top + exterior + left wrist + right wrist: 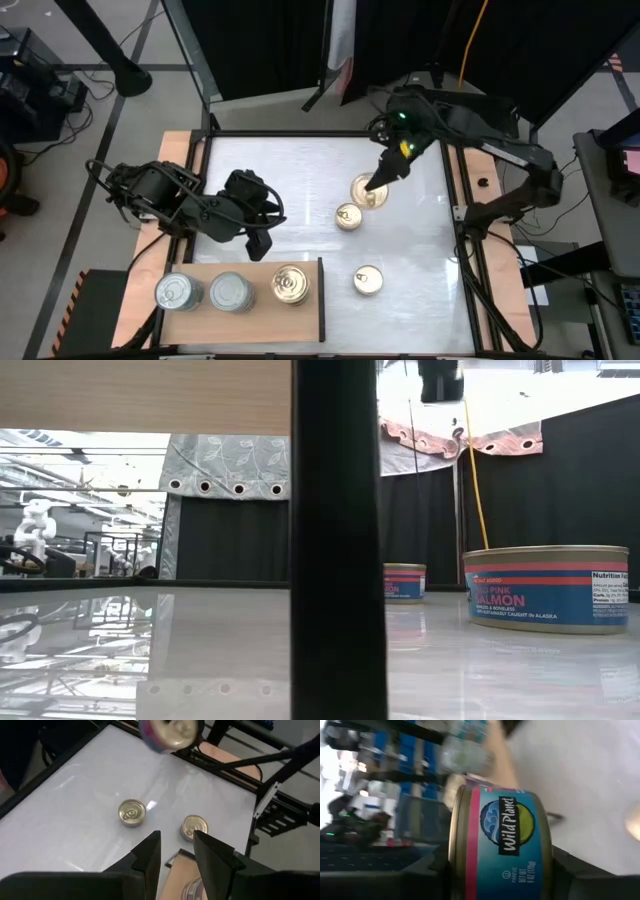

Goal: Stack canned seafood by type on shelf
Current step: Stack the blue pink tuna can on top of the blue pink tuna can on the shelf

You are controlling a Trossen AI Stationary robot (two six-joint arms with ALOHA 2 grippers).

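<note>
My right gripper hangs over the table's far middle, shut on a tin of canned seafood with a blue and pink label and a gold lid. Two more gold-lidded tins rest on their bottoms on the white tabletop. The shelf, a light wooden board, lies at the near left and carries two silver-lidded tins and a gold-lidded one. My left gripper hovers just beyond the shelf's far edge, open with nothing between its fingers. My right gripper pinches the tin between its two fingers, one against the gold lid and one against the bottom face. The label side faces the wrist camera. The tin is lifted clear of the table, its flat faces turned out of the level.
Black frame rails run along the table's edges. In the low view a dark upright post stands close in front, with two labelled tins behind it on the tabletop.
</note>
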